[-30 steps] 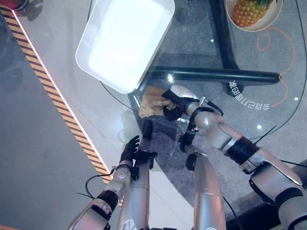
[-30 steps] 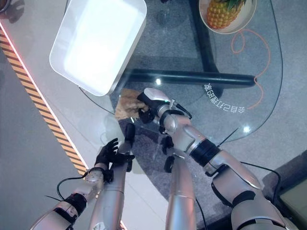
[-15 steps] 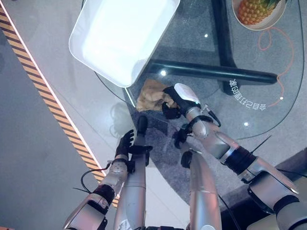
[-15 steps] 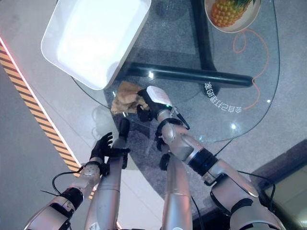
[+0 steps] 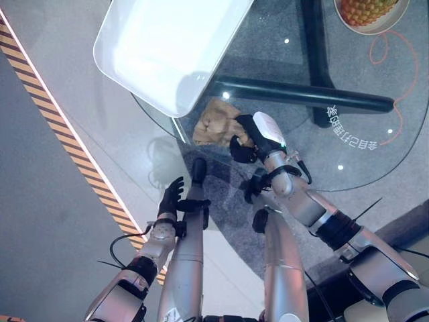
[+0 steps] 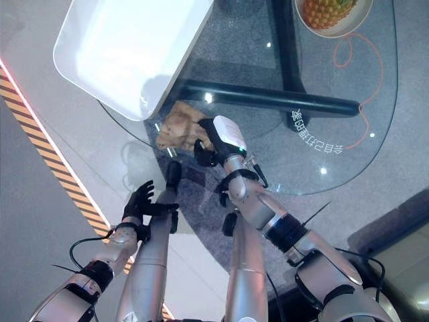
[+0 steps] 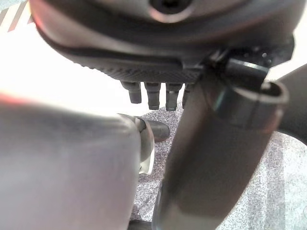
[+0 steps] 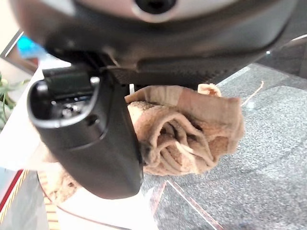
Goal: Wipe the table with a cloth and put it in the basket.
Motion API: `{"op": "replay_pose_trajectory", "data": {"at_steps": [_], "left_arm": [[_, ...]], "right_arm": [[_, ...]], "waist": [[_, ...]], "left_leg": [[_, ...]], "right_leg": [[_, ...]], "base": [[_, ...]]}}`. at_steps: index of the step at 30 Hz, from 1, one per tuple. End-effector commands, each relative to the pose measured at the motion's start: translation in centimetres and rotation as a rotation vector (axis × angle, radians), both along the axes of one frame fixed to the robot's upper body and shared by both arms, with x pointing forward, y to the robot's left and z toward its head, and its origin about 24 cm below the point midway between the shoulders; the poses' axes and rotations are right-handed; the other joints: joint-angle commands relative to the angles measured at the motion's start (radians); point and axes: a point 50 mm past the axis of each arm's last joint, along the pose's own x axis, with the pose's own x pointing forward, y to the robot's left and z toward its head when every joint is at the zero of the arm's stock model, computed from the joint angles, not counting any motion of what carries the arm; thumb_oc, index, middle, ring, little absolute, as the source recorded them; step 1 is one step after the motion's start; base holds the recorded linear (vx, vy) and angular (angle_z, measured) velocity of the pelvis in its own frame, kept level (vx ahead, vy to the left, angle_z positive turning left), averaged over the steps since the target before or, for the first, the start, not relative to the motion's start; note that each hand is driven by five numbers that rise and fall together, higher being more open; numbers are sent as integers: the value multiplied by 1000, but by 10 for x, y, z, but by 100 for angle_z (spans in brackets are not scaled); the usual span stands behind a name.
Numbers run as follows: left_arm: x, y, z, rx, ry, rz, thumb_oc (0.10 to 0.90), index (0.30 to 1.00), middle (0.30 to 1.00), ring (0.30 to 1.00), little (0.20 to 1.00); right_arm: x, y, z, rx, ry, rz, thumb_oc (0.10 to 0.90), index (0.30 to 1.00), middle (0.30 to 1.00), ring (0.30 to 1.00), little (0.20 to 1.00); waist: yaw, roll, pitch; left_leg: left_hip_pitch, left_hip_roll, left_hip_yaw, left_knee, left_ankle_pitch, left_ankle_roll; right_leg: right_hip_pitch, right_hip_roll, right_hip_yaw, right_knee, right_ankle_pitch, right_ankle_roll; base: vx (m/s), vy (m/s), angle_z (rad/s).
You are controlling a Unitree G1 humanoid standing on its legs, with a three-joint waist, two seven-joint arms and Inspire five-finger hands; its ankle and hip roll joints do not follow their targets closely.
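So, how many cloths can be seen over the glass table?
1. The tan cloth is held bunched near the table's edge, beside the white basket, in the right hand. Nothing suggests another, though the hand covers part.

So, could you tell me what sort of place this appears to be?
Probably an indoor demo or test space: a round glass table on a dark frame, hazard-striped tape on the floor, and a pineapple in a bowl.

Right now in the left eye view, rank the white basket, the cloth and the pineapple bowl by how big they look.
1. Basket, largest by far.
2 and 3. Cloth and bowl: no ranking. The bowl is cut off at the view's edge, and the right hand covers part of the bunched cloth.
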Motion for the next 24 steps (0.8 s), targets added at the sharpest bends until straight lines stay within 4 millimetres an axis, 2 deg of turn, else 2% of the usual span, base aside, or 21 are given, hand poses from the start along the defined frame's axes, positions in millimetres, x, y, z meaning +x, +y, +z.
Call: {"op": "replay_pose_trajectory", "data": {"at_steps": [1, 12, 24], "left_arm": [[-62, 6, -57, -14, 233, 66, 800, 900, 900, 900, 900], [-63, 11, -57, -24, 230, 89, 800, 900, 900, 900, 900], [-68, 23, -58, -25, 231, 120, 800, 900, 900, 900, 900]], "right_arm": [[8, -66, 83, 141, -395, -300, 100, 300, 300, 300, 200], [-1, -92, 97, 193, -515, -437, 100, 300, 300, 300, 200], [-13, -131, 107, 233, -625, -596, 100, 300, 300, 300, 200]], "waist": [[0, 33, 18], [-14, 24, 18], [-35, 11, 18]], "left_leg": [[39, -49, 103, 23, -88, 121], [41, -46, 109, 24, -98, 124], [50, -39, 118, 27, -111, 123]], "right_leg": [[0, 20, 46, -37, 78, 55], [5, 29, 53, -46, 74, 57], [17, 37, 58, -55, 72, 61]], "base": [[0, 0, -3], [-1, 0, -4], [0, -2, -3]]}}
